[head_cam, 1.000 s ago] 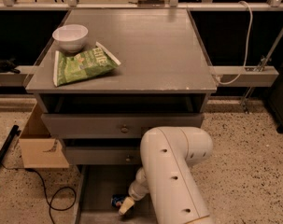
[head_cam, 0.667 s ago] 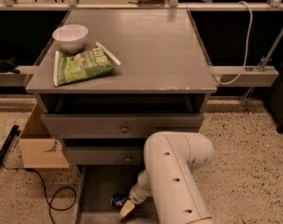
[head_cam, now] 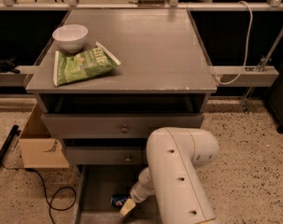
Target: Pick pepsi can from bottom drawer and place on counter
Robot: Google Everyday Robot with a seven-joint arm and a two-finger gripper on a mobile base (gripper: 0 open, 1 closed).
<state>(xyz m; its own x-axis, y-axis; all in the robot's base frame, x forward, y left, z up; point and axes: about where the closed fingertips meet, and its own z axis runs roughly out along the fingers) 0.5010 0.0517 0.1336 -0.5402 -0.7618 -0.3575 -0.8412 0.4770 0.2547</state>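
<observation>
the robot's white arm point(head_cam: 178, 171) reaches down at the lower centre of the frame, its gripper point(head_cam: 127, 207) low inside the open bottom drawer point(head_cam: 92, 190) and right against the pepsi can point(head_cam: 117, 200), of which only a small blue patch shows at the bottom edge, just left of the gripper tip. whether the gripper is closed on the can or merely beside it cannot be told from this view. the can looks like a thin metal cylinder: light, stiff enough for a moderate squeeze but liable to dent, and smooth enough to slip or roll, so the safest hold is likely across the middle of its body rather than at the rimmed ends. its lie, upright or on its side, cannot be made out. above, the counter point(head_cam: 150, 45) fills the upper half of the frame, with a white bowl point(head_cam: 70, 36) and a green chip bag point(head_cam: 82, 65) at its upper left, the bag just in front of the bowl, leaving bare grey surface to the right for setting the can down.
</observation>
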